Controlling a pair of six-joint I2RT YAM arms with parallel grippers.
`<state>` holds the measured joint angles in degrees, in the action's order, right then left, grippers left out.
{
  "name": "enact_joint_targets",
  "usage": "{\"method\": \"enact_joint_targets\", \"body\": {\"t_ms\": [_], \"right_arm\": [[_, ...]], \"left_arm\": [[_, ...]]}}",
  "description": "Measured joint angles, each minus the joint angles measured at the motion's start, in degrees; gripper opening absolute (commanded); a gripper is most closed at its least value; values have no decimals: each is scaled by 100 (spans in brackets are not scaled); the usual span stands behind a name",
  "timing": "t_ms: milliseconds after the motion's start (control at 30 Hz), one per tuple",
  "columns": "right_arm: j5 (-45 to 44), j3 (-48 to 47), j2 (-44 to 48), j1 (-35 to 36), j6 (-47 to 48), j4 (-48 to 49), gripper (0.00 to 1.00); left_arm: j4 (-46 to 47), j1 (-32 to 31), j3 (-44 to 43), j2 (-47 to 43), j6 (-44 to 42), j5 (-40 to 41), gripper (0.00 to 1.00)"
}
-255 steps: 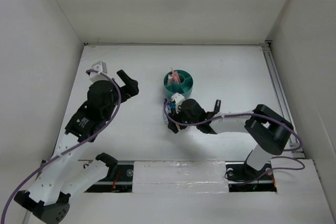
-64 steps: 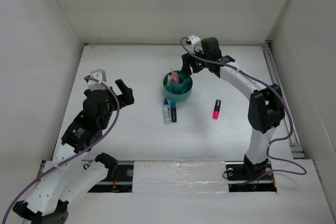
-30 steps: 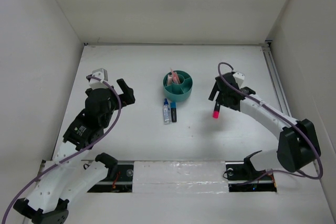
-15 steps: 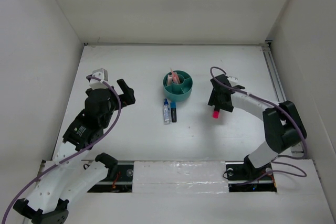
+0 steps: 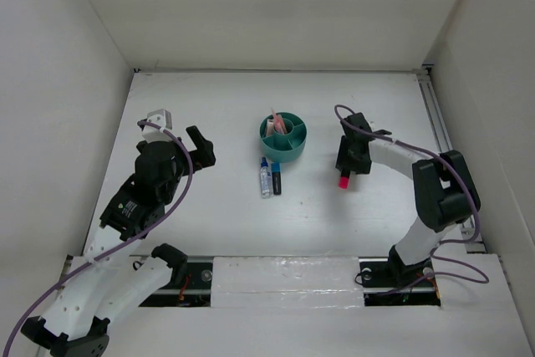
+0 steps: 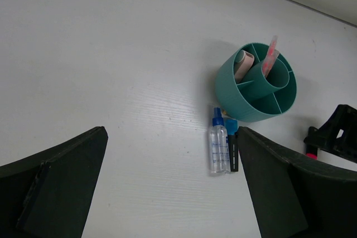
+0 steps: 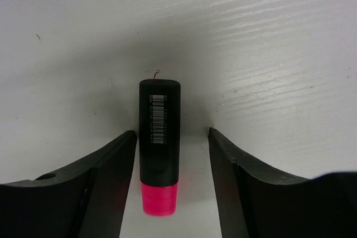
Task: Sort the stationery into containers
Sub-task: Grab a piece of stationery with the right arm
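A pink highlighter (image 7: 159,154) with a black barrel lies flat on the white table, also in the top view as the highlighter (image 5: 343,179). My right gripper (image 7: 171,133) is down over it, open, with a finger on each side. The left finger touches the barrel and a gap shows on the right. The teal organizer (image 5: 284,155) stands mid-table with salmon pencils (image 6: 270,59) upright in it. A blue-capped clear bottle (image 6: 217,147) and a dark marker (image 6: 233,151) lie side by side just in front of it. My left gripper (image 6: 172,132) hovers wide open and empty, to their left.
A pinkish roll (image 6: 242,64) sits in one ring compartment of the organizer (image 6: 245,107). White walls close in the table on three sides, and a rail (image 5: 439,135) runs along its right edge.
My right arm swung from over the bottle and marker to straddle the highlighter, and its jaws narrowed around it. The left arm, bottle, marker and organizer stayed put.
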<state>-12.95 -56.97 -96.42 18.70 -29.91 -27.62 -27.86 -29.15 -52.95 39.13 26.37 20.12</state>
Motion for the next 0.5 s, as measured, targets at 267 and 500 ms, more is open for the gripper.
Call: {"method": "enact_joint_targets", "body": {"t_ms": [267, 500], "right_arm": [[129, -79, -70, 0, 225, -17, 44], [278, -232, -186, -74, 463, -57, 7]], "left_arm": [[0, 0, 0, 0, 0, 7, 100], [0, 0, 0, 0, 0, 7, 100]]}}
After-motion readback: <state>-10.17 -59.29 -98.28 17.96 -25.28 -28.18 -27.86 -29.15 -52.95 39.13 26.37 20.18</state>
